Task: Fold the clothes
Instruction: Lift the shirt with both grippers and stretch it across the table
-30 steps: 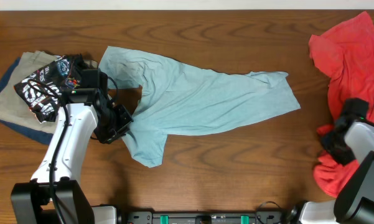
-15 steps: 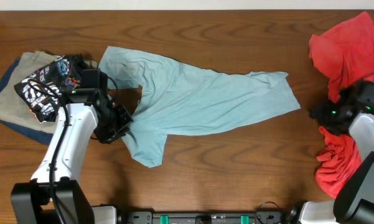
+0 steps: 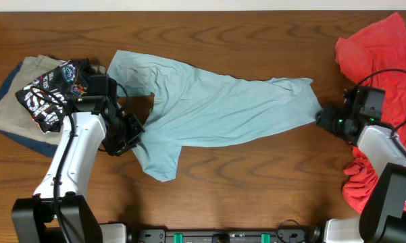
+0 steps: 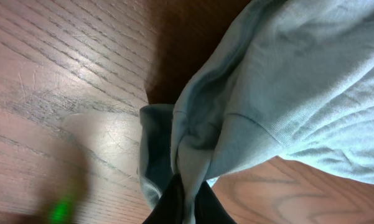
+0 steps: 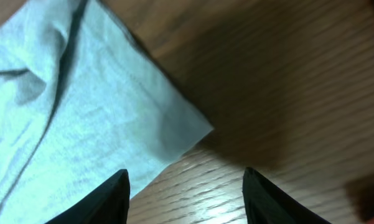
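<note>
Shirt pinned at one end, far corner lined up

Light blue T-shirt (image 3: 216, 101) is spread crookedly across the middle of the table (image 3: 257, 196), with one end bunched and the other lying flatter. The bunched left end is gathered into the left gripper (image 3: 130, 131). In the left wrist view, a fold of blue cloth is pinched between its closed fingertips, held up off the wood. That hold is judged to be an anchor, so the cloth can be drawn taut from the other side.

The right gripper (image 3: 324, 120) is placed just beside the shirt's far right corner. In the right wrist view, its fingers (image 5: 112, 199) are spread apart with nothing between them. The pointed corner lies flat on the wood just ahead of them. Contact with the cloth cannot be confirmed.

Coral-red shirt (image 3: 382, 54) is heaped at the right edge, untouched. A black tee (image 3: 51, 91) and a khaki garment (image 3: 13, 101) are piled at the left, apart from the work.

Folding proper is judged not yet begun. The next move calls for the corner to be taken cleanly, and a thin single layer lying flat on wood could be missed.
</note>
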Tool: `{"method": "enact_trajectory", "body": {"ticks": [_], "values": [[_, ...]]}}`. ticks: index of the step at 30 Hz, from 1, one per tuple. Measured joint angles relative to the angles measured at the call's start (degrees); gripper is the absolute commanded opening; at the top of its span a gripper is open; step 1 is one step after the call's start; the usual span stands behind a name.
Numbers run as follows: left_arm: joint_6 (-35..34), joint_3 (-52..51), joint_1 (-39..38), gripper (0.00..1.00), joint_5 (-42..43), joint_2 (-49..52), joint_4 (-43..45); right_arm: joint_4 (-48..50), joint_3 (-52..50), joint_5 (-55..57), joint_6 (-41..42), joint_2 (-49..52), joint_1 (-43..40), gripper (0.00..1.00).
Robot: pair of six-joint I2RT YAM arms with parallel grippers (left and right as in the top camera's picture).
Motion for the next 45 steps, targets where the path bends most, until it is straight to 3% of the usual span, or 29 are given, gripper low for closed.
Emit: {"method": "enact_trajectory", "body": {"ticks": [17, 32, 45], "values": [[0.0, 0.0, 0.0, 0.06, 0.0, 0.0, 0.0, 12.9, -1.7, 1.8, 3.1, 6.7, 2.0, 0.56], [0.0, 0.0, 0.0, 0.06, 0.0, 0.0, 0.0, 9.5, 0.0, 0.0, 2.8, 7.5, 2.0, 0.51], [0.0, 0.0, 0.0, 0.07, 0.0, 0.0, 0.0, 8.5, -0.6, -6.1, 1.9, 7.9, 2.0, 0.08]]}}
